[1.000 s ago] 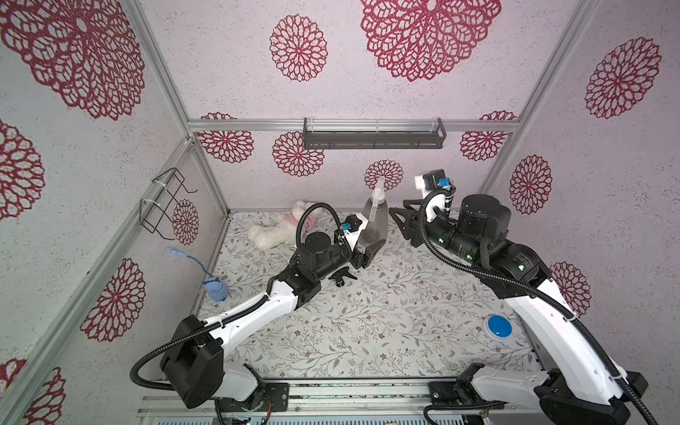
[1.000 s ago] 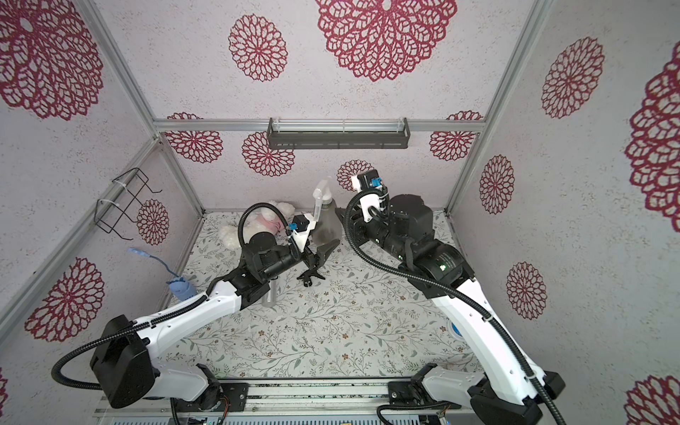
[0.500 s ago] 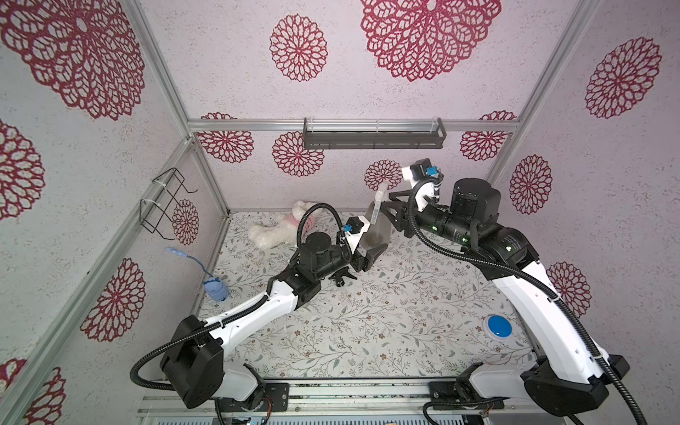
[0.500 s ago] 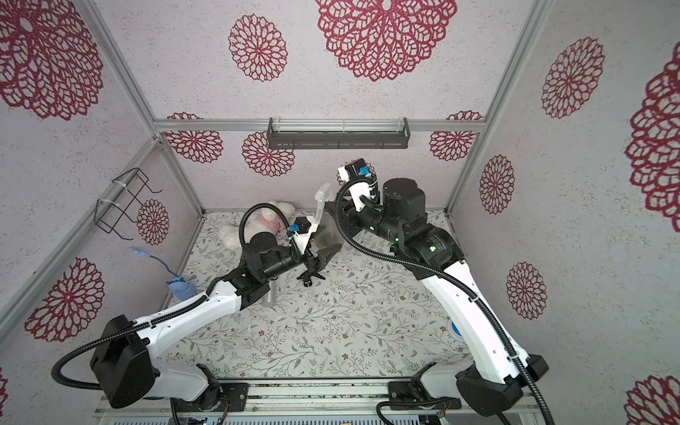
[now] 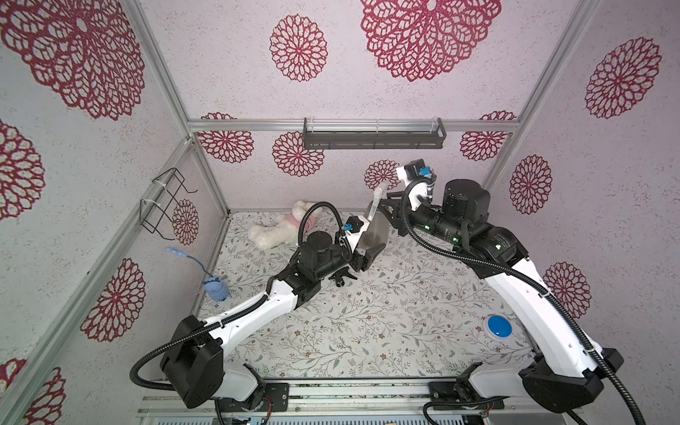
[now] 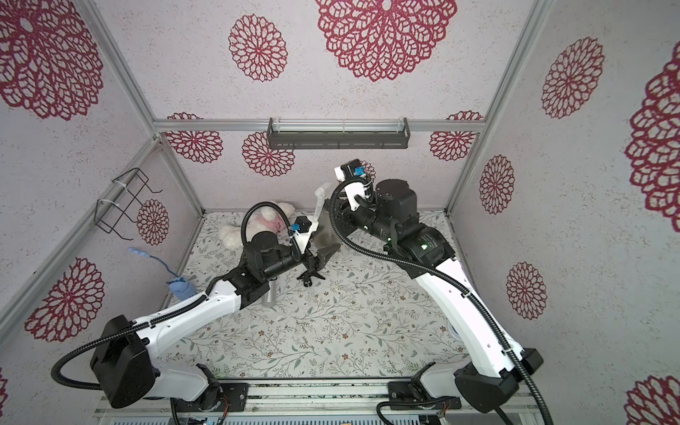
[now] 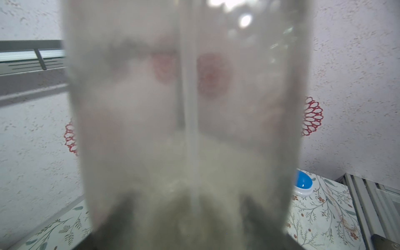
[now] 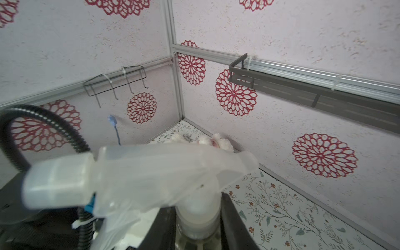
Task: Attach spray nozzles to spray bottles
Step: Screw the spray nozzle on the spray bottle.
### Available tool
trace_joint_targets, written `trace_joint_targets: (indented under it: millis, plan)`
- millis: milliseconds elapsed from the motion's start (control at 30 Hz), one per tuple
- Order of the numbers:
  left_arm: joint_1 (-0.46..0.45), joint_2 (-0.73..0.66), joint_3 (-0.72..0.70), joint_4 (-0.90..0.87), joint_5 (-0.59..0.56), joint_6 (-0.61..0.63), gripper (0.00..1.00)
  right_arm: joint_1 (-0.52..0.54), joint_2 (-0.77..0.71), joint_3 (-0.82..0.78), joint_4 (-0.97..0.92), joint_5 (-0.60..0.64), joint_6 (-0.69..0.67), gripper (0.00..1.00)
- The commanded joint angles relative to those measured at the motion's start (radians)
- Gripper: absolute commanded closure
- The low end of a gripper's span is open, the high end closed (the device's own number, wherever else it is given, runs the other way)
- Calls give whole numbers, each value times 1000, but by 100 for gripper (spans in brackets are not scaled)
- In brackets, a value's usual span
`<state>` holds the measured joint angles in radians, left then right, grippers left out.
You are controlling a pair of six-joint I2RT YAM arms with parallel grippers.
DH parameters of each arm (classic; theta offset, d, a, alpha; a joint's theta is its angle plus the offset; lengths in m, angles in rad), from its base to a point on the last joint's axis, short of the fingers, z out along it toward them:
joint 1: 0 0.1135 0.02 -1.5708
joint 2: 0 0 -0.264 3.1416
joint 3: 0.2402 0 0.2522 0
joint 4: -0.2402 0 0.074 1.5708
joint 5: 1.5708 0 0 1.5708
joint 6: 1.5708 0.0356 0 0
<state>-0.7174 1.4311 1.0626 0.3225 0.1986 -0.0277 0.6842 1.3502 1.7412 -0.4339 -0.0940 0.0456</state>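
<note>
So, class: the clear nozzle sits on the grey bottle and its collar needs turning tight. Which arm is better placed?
Right. The right gripper brackets the clear nozzle at its collar, while the left gripper steadies the grey bottle.

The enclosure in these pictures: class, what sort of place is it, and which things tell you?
Probably a robot test booth: patterned walls on aluminium framing, two arms bolted to a base rail.

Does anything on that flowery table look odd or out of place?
A white plush toy lies by the back wall, unrelated to bottles. The black nozzle lies loose on the table, and the silver bottle has none fitted yet.
</note>
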Motion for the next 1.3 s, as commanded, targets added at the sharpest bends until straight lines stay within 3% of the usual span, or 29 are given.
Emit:
trace_joint_targets:
  millis: [0, 133, 233, 333, 433, 533, 633, 733, 800, 1100, 1267]
  plan:
    - [-9, 10, 68, 39, -94, 18, 52, 140, 14, -19, 36, 317, 26, 75]
    - [-33, 39, 93, 61, -183, 43, 52, 249, 88, -6, 81, 691, 112, 77]
    - [-63, 56, 108, 73, -250, 80, 52, 301, 153, 25, 100, 879, 156, 78]
    - [-68, 68, 111, 87, -283, 81, 52, 344, 224, 79, 98, 1005, 146, 78]
    - [-69, 70, 105, 94, -315, 81, 52, 359, 260, 111, 87, 1026, 167, 78]
    - [-69, 65, 92, 104, -326, 86, 52, 359, 255, 111, 89, 967, 186, 74]
    - [-67, 54, 79, 97, -317, 86, 52, 359, 223, 116, 71, 862, 190, 60]
    - [-50, 35, 60, 85, -267, 70, 52, 357, 167, 112, 15, 719, 172, 41]
    - [-35, 22, 54, 67, -224, 53, 52, 352, 119, 89, -33, 653, 163, 34]
    - [1, -15, 45, -1, -57, 35, 52, 242, -166, -118, -45, 436, 107, 32]
    - [6, -20, 48, -23, 13, 25, 52, 100, -243, -184, -9, 179, 51, 36]
